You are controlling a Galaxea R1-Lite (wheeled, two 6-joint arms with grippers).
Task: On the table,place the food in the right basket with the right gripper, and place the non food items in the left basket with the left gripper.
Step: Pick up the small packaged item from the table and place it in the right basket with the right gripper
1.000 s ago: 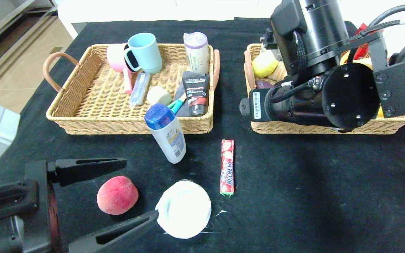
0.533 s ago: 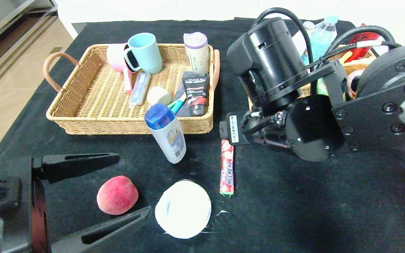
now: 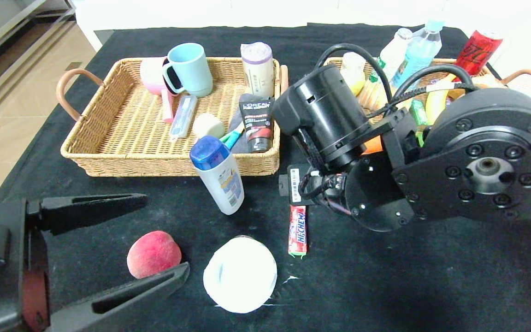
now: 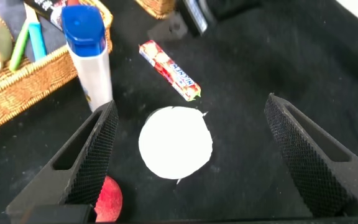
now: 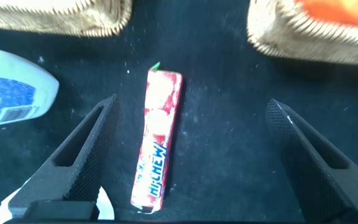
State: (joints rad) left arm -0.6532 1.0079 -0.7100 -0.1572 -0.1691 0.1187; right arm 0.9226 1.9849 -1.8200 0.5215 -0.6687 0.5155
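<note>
Nearest the table's point(image 3: 431, 286) front edge, the left gripper point(image 3: 122, 244) hangs with jaws spread wide and empty beside the peach point(image 3: 153, 256) and the white dish point(image 3: 240, 274), which looks light, stiff and best pinched at its rim. Mid-table, the right gripper point(image 5: 191, 155) hovers unclenched over the Hi-Chew stick point(image 5: 157, 138), a slim, light, firm bar best pinched across its middle. Farther back, the right arm hides part of the right basket point(image 3: 530, 78), but bottles, a red can and a banana show plainly.

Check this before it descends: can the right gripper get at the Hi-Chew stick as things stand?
Probably yes. The right gripper is open above the Hi-Chew stick, which lies alone on the table, nothing between.
</note>
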